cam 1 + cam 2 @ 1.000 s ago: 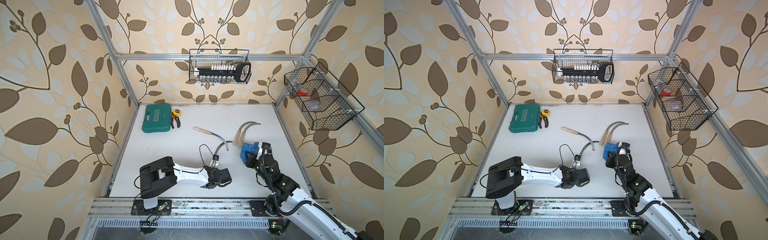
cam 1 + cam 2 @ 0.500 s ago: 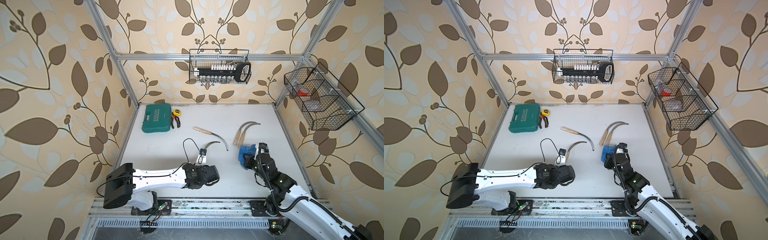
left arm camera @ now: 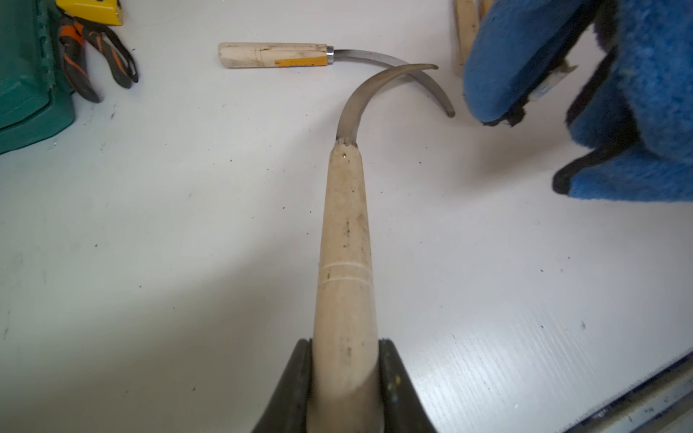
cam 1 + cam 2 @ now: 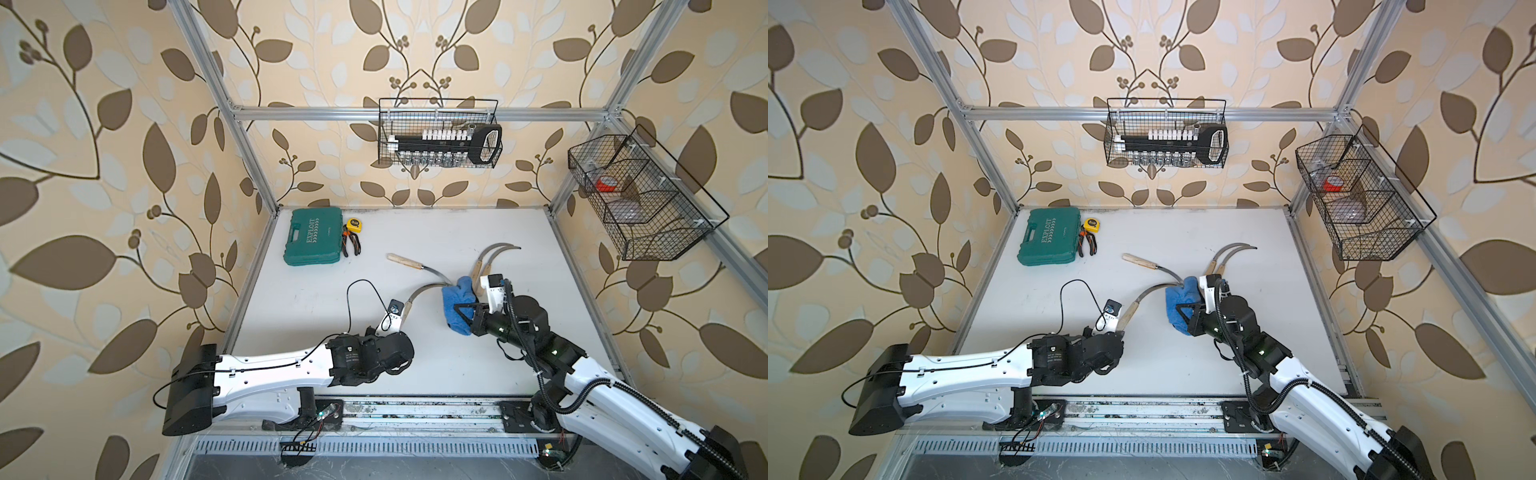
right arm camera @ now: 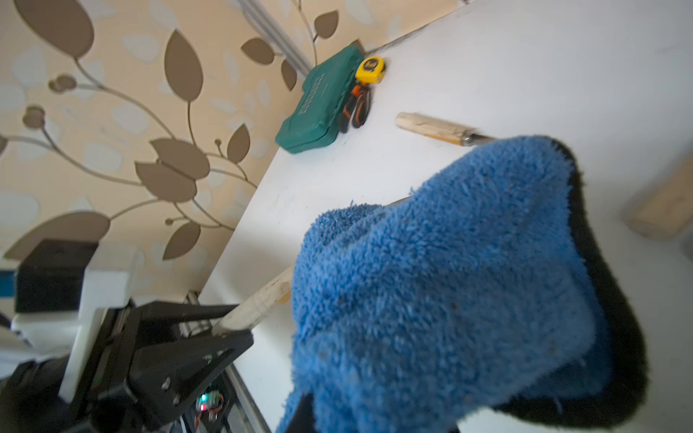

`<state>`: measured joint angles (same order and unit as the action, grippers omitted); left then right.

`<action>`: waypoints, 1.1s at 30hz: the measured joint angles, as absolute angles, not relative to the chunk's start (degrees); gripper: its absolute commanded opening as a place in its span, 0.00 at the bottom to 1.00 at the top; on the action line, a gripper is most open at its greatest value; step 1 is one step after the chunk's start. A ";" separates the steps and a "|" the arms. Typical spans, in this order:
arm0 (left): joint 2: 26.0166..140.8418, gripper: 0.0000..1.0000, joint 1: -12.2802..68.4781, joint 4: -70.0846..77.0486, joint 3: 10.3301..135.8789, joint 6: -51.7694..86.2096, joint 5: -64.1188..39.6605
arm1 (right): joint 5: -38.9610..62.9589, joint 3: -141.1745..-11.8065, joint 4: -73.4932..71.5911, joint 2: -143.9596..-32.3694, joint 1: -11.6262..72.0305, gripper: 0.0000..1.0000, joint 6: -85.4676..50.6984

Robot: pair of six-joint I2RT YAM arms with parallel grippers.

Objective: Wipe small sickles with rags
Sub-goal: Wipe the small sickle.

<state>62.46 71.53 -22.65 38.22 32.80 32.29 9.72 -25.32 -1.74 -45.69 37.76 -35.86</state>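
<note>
Left pincer [image 3: 345, 350] clamping sickle [image 3: 345, 225], rag [image 4: 455, 307] close to blade tip

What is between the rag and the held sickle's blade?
Nothing visible. The rag hangs just beside the blade of the held sickle; another sickle crosses under its tip, on the table.

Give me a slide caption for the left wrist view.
Left gripper clamps a sickle by its wooden handle, blade curving toward the blue rag.
</note>
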 measured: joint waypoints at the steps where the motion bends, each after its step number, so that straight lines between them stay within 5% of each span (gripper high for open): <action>1: 62.41 0.02 71.53 -20.95 37.32 30.85 31.68 | 9.08 -26.92 -1.63 -47.18 40.38 0.00 -35.07; 18: 60.27 0.00 71.16 -8.71 34.26 15.05 29.41 | 3.51 -37.17 -2.85 -63.40 47.86 0.00 -27.66; 33: 61.82 0.00 71.13 -0.56 30.04 12.03 29.19 | 13.78 -38.24 -5.39 -69.63 48.99 0.00 -26.52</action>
<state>61.82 71.13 -0.56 30.04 12.03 29.19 13.78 -38.24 -5.39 -69.63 48.99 -26.52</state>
